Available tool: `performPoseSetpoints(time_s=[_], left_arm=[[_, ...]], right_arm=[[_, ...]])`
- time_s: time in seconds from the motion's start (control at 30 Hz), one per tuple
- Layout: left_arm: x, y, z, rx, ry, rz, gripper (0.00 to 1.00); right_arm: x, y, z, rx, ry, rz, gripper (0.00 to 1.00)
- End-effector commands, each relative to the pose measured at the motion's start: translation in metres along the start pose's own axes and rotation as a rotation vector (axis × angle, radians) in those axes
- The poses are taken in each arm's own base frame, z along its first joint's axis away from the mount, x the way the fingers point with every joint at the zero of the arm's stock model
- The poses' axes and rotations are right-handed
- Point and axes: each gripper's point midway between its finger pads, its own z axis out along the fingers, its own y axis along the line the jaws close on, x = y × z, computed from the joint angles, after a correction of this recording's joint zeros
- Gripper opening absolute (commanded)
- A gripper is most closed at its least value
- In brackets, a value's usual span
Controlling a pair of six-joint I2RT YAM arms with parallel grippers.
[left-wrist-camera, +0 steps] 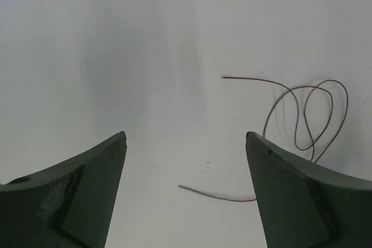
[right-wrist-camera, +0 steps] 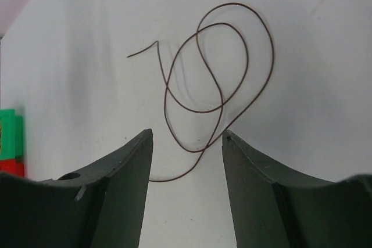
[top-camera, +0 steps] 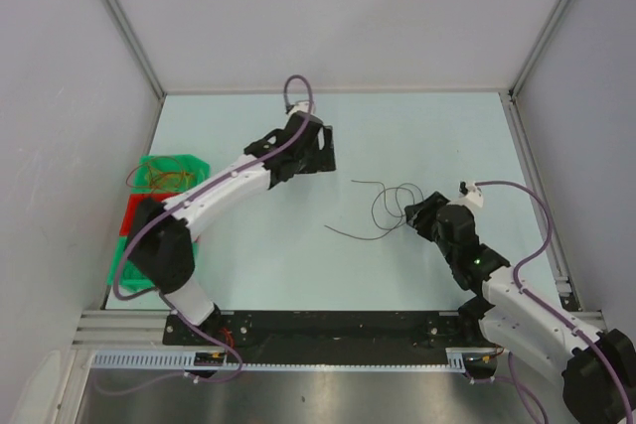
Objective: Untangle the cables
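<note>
Right gripper (right-wrist-camera: 186, 161) is held open, its fingers (right-wrist-camera: 116, 190) straddling the near end of a thin maroon wire (right-wrist-camera: 221, 56) looped on the pale table (top-camera: 417, 136), right of centre. Left gripper (left-wrist-camera: 186, 166) is spread wide, nothing held, left of the wire. A green bin (top-camera: 174, 168) with more cables (top-camera: 169, 181) is seen at far left.

Cable (top-camera: 383, 208) on table (top-camera: 417, 136) centre, btwn L end effector (top-camera: 323, 151) & R end effector (top-camera: 415, 215); bin (top-camera: 184, 166) far left.
</note>
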Motion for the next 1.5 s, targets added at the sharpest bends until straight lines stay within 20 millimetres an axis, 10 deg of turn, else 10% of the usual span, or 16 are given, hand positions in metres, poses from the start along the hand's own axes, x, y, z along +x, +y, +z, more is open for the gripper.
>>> performPoseSetpoints(time_s=[0.0, 0.37, 0.87, 1.13, 1.47], left_arm=[[0.008, -0.055, 0.017, 0.109, 0.066, 0.129, 0.88], [0.064, -0.156, 0.031, 0.366, 0.121, 0.593, 0.88], [0.101, -0.203, 0.001, 0.807, 0.094, 1.125, 0.89], [0.133, -0.226, 0.02, 0.806, 0.129, 1.294, 0.88], [0.166, -0.207, 0.059, 0.704, 0.24, 1.347, 0.86]], right_arm=[[-0.01, -0.021, -0.001, 0.118, -0.073, 0.06, 0.56], [-0.029, -0.048, -0.018, 0.227, -0.22, 0.199, 0.59], [-0.031, -0.07, -0.024, 0.285, -0.278, 0.305, 0.75], [-0.03, -0.069, -0.024, 0.28, -0.271, 0.304, 0.75], [-0.03, -0.07, -0.023, 0.276, -0.266, 0.308, 0.76]])
